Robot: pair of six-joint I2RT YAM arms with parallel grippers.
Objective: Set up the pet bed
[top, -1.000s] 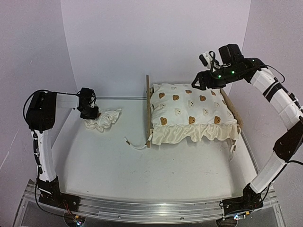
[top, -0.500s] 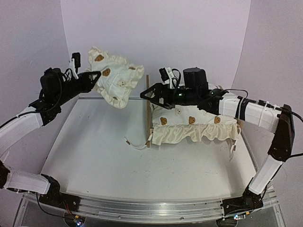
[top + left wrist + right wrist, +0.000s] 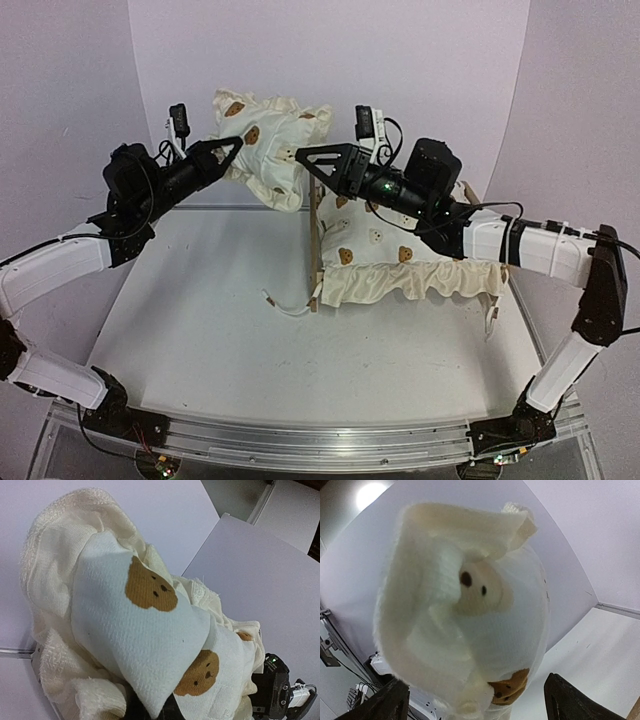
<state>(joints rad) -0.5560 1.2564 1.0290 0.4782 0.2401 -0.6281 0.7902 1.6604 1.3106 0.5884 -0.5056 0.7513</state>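
Observation:
The pet bed (image 3: pixel 313 228) stands right of centre, its light-wood headboard on edge toward the table's middle. A cream bear-print cushion (image 3: pixel 400 240) with a ruffled edge covers it. My left gripper (image 3: pixel 233 148) is shut on a small cream bear-print pillow (image 3: pixel 268 150), which it holds in the air above the headboard. That pillow (image 3: pixel 145 630) fills the left wrist view and hides the fingers. My right gripper (image 3: pixel 305 160) stands open at the pillow's right side. In the right wrist view the pillow (image 3: pixel 470 610) hangs just ahead of the spread fingers (image 3: pixel 570 700).
A cream tie strap (image 3: pixel 285 305) trails from the cushion onto the white table (image 3: pixel 200 330) left of the bed. Another strap (image 3: pixel 492 318) hangs at the bed's near right corner. Pale walls close in behind and at both sides.
My left arm has lifted the pillow off the table and carried it up and right toward the bed. My right arm swung left from the bed's far side, jaws widening, to meet the pillow.

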